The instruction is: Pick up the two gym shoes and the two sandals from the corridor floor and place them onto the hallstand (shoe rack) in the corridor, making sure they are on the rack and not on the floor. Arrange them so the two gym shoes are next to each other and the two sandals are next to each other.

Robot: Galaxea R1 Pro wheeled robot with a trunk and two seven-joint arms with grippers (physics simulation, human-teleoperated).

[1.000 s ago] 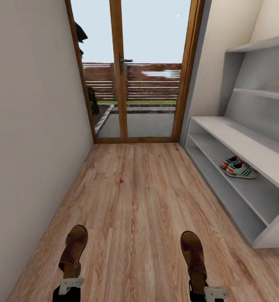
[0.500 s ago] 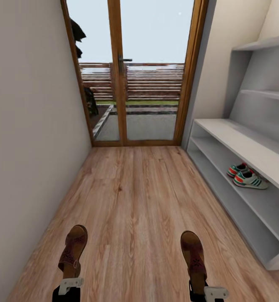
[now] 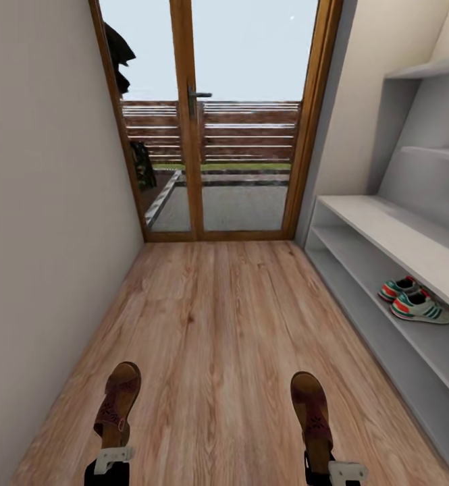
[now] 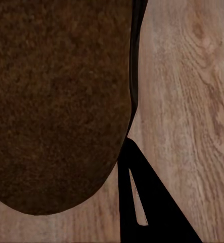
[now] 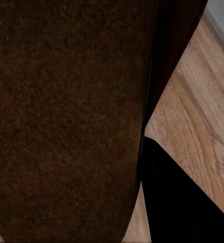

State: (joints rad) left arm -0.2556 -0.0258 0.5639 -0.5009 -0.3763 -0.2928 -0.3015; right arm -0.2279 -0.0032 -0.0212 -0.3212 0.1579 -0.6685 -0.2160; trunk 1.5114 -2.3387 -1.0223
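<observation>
Left pincer (image 3: 113, 459) pinches the heel of left sandal (image 3: 119, 399), held above corridor floor (image 3: 217, 324), toe pointing toward the glass door (image 3: 214, 121). Right pincer (image 3: 335, 469) pinches right sandal (image 3: 312, 408) the same way, well apart from the other. Both gym shoes (image 3: 416, 300) sit side by side, touching, on the hallstand (image 3: 386, 236) lower tier at right.
</observation>
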